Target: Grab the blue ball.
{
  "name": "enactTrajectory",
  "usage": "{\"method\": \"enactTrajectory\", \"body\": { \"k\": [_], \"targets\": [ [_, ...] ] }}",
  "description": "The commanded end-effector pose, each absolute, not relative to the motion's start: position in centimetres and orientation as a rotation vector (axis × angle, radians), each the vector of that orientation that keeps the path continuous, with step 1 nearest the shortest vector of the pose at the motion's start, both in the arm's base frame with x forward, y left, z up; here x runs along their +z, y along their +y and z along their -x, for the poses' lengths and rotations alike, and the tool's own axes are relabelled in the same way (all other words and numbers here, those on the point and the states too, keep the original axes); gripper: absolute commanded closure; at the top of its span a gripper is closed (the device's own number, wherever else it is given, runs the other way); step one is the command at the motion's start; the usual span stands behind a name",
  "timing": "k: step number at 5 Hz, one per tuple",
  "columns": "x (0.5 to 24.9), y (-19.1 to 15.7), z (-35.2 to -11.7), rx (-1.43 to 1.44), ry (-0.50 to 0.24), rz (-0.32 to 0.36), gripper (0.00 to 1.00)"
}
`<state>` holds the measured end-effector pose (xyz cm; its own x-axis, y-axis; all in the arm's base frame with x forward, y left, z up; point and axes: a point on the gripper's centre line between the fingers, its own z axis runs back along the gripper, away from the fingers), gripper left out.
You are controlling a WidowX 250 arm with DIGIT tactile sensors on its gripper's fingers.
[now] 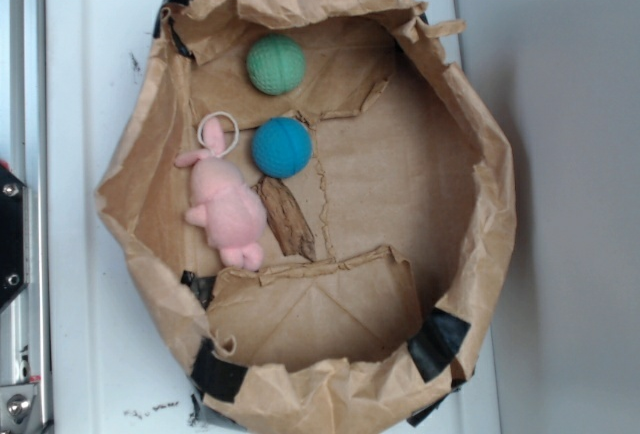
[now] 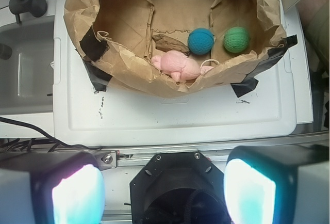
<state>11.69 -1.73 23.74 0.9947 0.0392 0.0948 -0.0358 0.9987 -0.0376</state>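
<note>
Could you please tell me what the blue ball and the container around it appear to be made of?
The blue ball looks like knitted or crocheted yarn, matte with fine ribbing. The container appears to be crumpled brown paper, creased and rolled at the rim, patched with black tape.

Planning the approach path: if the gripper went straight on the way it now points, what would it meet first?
Probably the metal rail or black mount below it, not the paper bag; the open gripper is outside the bag, though depth is unclear.
</note>
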Motion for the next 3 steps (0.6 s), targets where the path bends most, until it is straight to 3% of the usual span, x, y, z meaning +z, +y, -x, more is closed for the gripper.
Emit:
{"method": "enactTrajectory", "body": {
  "k": [1, 2, 3],
  "targets": [
    [23.7, -1.7, -11.7, 0.038, -0.096, 0.036, 0.00],
    [21.9, -1.7, -15.9, 0.125, -0.082, 0.016, 0.00],
    [21.2, -0.2, -17.9, 0.200, -0.062, 0.030, 0.00]
  ]
}}
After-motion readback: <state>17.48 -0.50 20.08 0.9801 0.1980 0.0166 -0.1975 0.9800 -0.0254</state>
